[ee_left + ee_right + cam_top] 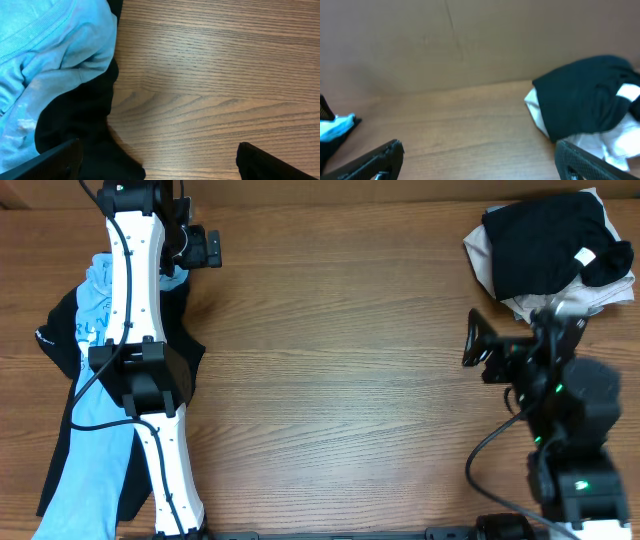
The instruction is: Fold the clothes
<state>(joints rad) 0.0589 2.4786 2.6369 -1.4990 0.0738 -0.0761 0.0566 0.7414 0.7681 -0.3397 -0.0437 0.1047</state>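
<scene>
The clothes lie in two heaps. At the table's left, a light blue tee [100, 305] rests on a black garment [58, 330], partly hidden by my left arm. My left gripper [203, 247] hangs open just right of that heap's far end. In the left wrist view the tee [45, 55] and the black fabric [80, 120] fill the left side, and the gripper [160, 167] holds nothing. At the far right lies a black shirt [540, 240] with a white label [583, 257]. My right gripper [480, 352] stands open and empty in front of it, with the shirt [585, 102] ahead to the right.
A beige and white garment [482, 258] lies under the black shirt, also showing as white fabric [600, 142] near my right fingertip. Bare wooden table [340, 360] spans the space between the heaps. A brown wall [445, 40] stands behind the table.
</scene>
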